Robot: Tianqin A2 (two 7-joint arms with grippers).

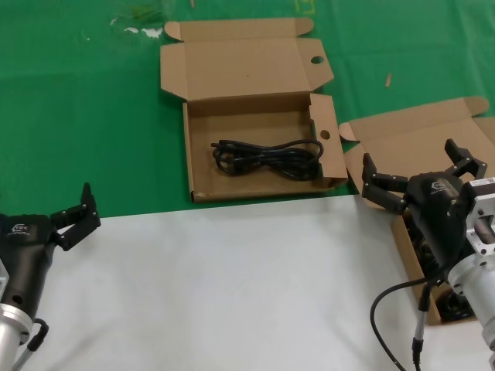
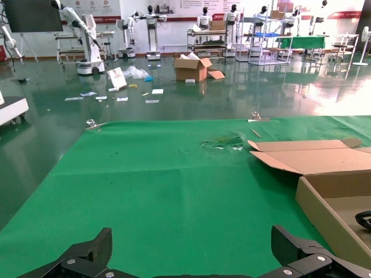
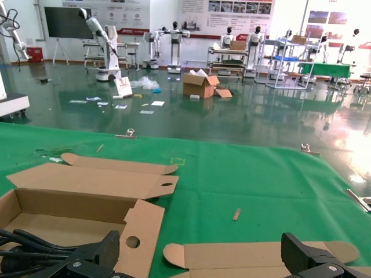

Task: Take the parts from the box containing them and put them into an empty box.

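From the head view I see the table (image 1: 232, 286) split into a green mat at the far side and a white surface on the near side.

At 12 o'clock on the green mat lies the box with round holes through its flaps (image 1: 263, 154), lid folded back and open. One black coiled cable (image 1: 268, 158) lies inside it, stretched across the tray floor, nearer the right wall. The same box shows in the right wrist view (image 3: 87, 202) with a hole in its side flap, and the cable (image 3: 35, 246) at its near corner. In the left wrist view its lid, walls and a bit of the cable show at the edge.

At 3 o'clock sits the second box (image 1: 421, 135), its lid open and lying flat on the mat; my right arm covers most of its tray. Dark items show in the tray beneath the arm, but I cannot tell how many.

The right hand (image 1: 421, 174) hovers over the second box at 3 o'clock, fingers spread wide, nothing between them. Its fingers (image 3: 87, 255) frame the right wrist view, well apart.

The left hand (image 1: 73, 216) rests at 8 o'clock over the white surface near the mat edge, fingers spread and empty. Its fingers (image 2: 87, 255) likewise stand apart in the left wrist view.
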